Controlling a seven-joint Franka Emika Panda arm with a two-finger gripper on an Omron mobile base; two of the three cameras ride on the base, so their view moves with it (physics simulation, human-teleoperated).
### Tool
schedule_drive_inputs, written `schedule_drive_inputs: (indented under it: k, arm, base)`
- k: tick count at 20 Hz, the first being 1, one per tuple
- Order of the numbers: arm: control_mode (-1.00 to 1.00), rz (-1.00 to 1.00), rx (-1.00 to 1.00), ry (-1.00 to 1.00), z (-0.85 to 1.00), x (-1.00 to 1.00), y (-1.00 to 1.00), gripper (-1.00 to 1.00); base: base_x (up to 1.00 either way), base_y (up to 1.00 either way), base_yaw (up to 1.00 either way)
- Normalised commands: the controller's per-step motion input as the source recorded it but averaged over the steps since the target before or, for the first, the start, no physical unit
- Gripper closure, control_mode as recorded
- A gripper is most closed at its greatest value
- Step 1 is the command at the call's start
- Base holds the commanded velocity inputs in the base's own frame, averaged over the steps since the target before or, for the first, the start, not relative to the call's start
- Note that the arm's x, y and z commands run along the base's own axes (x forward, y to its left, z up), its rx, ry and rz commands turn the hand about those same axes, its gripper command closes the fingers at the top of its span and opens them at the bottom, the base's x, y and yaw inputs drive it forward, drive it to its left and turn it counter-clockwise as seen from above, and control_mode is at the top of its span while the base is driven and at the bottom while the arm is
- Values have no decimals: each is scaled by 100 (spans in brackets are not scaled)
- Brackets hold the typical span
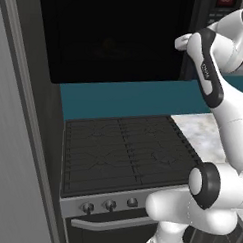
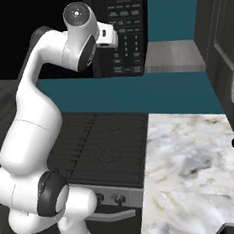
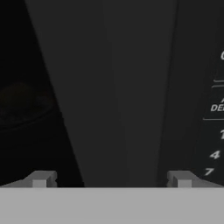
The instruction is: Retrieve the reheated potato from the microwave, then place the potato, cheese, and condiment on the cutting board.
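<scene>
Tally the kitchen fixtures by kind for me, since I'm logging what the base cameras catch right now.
Microwave: 1
Stove: 1
Stove knobs: 5
Marble counter: 1
Total: 8

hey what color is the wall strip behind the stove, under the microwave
Teal blue. The wall strip behind the stove, below the microwave, shows best in the right base view.

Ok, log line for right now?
gripper: open, empty | at microwave door edge by keypad | door: looks shut | potato: dim shape behind glass, unsure
</scene>
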Motion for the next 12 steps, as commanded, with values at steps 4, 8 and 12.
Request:
schedule_drive_inputs:
  k: [4,8,12]
  arm:
    - [-100,0,4,0,-3,29,-3,-100]
    - [-100,0,6,0,-5,27,2,100]
    - [-100,0,8,-3,-8,21,12,100]
  base:
    - [0,0,0]
    - [0,0,0]
    - [0,0,0]
